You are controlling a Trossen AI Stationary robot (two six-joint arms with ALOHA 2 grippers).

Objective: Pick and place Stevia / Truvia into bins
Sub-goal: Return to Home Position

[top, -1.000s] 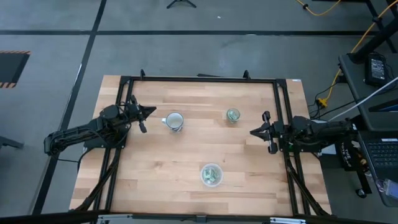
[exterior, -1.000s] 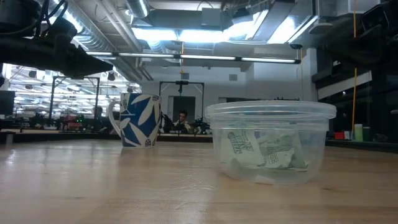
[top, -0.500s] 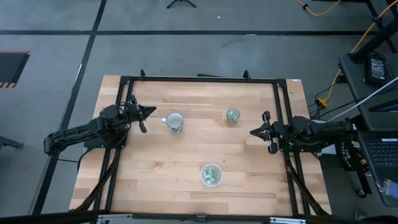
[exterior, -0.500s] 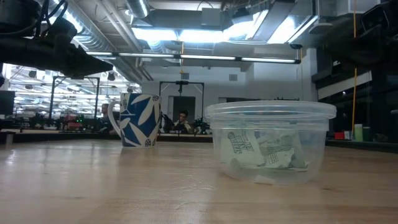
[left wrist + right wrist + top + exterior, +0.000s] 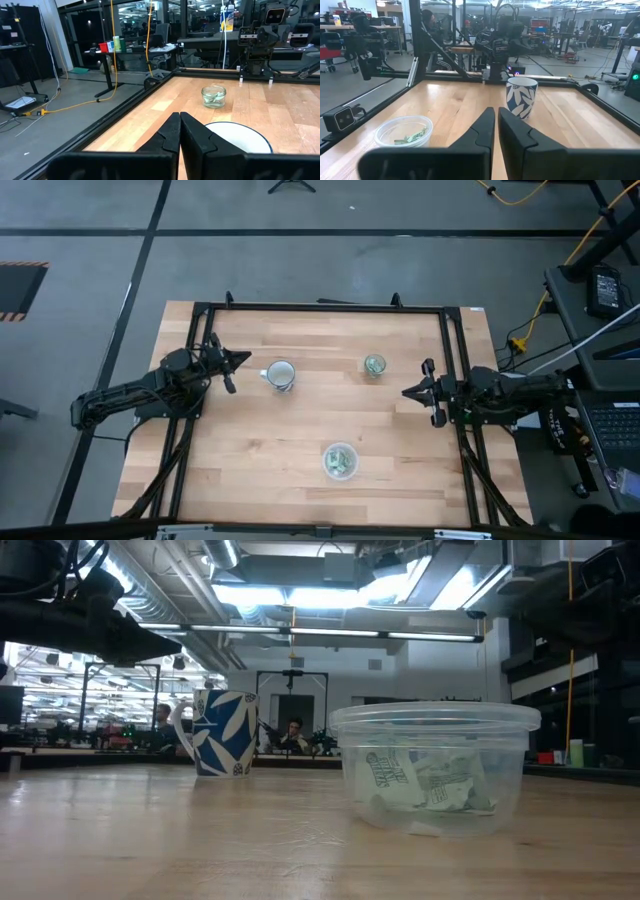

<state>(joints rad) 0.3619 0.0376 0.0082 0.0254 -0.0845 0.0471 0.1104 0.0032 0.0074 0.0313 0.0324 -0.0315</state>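
Nothing on the bench (image 5: pixel 300 430) has moved since the earlier frames; both arms and all containers sit as before. Only a person (image 5: pixel 160 717) in the room behind, seen past the mug's handle in the low view, has shifted slightly.

Left tool (image 5: pixel 240 360) hovers at the left side of the bench, pointing right at the mug. Its fingers (image 5: pixel 170 134) are pressed together, holding nothing.

Blue-and-white floral mug (image 5: pixel 281 374) stands upright just right of the left tool, left of bench centre, on the far half.

Clear glass cup (image 5: pixel 374 365) stands upright right of centre, on the far half, well apart from the mug. Green-and-white Stevia sachets (image 5: pixel 214 99) are inside it.

Round clear plastic container (image 5: pixel 435 770) sits near the near edge, about mid-bench, between the mug and the cup in left-right terms. More sachets lie crumpled in its bottom; exact count cannot be told.

Right tool (image 5: pixel 407 392) hovers at the right side of the bench, pointing left, near the glass cup but not touching it. Its fingers (image 5: pixel 482 131) are closed to a thin slit, gripping nothing.
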